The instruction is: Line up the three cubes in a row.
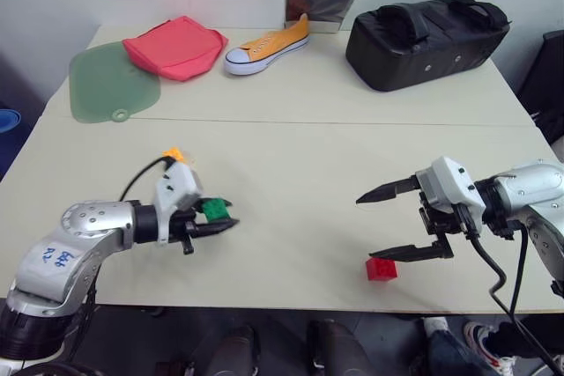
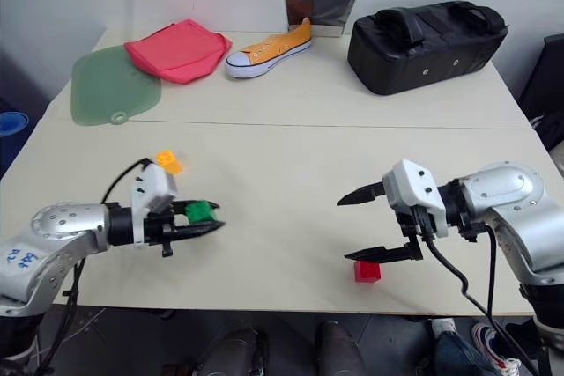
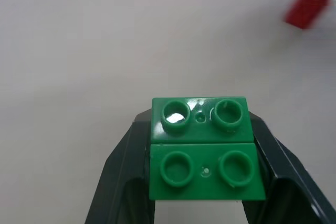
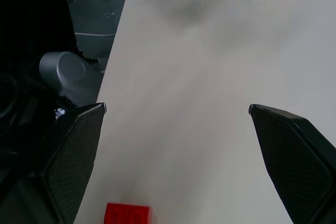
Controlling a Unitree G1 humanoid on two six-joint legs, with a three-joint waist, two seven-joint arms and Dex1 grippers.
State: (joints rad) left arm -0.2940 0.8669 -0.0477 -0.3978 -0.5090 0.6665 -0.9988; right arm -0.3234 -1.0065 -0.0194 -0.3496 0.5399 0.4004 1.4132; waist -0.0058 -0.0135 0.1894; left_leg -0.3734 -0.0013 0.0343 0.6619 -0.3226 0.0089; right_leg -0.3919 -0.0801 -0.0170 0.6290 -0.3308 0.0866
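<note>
Three cubes are still scattered: left pincer (image 2: 198, 228) pinches the green cube (image 2: 201, 210), right pincer (image 2: 354, 226) spread and empty above the table, the red cube (image 2: 367, 271) left lying on it

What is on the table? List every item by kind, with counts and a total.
Toy-brick cubes: 3 (green cube, red cube, orange-yellow cube)
Orange sneaker: 1
Black bag: 1
Red pouch: 1
Green mat: 1
Silver packet: 1
Total: 8
</note>
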